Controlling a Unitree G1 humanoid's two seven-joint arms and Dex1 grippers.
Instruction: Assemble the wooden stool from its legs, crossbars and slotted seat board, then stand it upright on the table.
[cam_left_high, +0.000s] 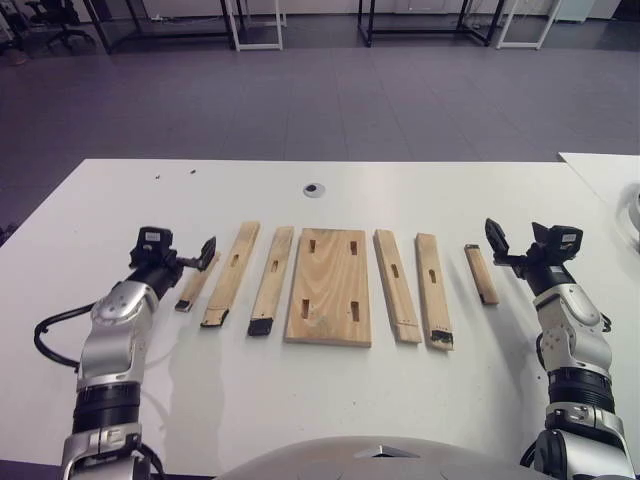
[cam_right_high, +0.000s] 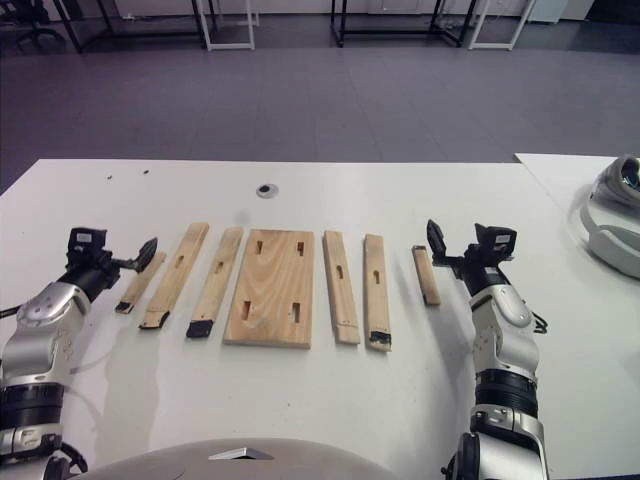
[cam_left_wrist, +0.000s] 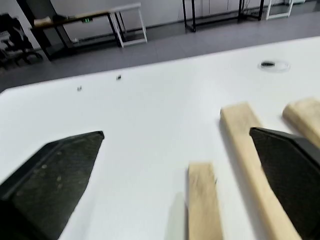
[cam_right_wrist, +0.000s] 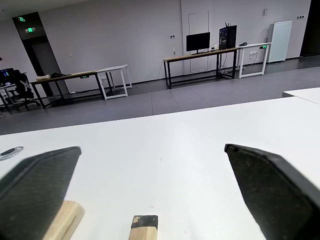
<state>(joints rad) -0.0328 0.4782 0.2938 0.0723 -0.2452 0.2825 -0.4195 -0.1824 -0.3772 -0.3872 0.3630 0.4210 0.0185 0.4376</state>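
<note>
On table (cam_left_high: 420, 190) centre: seat board (cam_left_high: 328, 286) flat, legs (cam_left_high: 231, 272) paired either side, crossbars (cam_left_high: 481, 273) outermost | left gripper (cam_left_wrist: 175, 134) and right gripper (cam_right_wrist: 152, 148) both spread, empty, each near its crossbar | wood likely light, stiff, smooth; pinch mid-length across narrow edges.

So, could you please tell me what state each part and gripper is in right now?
seat board: lying flat, slots empty
legs: four, flat and loose, two either side of the board
crossbars: two, flat and loose, at the row's ends
left gripper: open, holding nothing
right gripper: open, holding nothing
</note>
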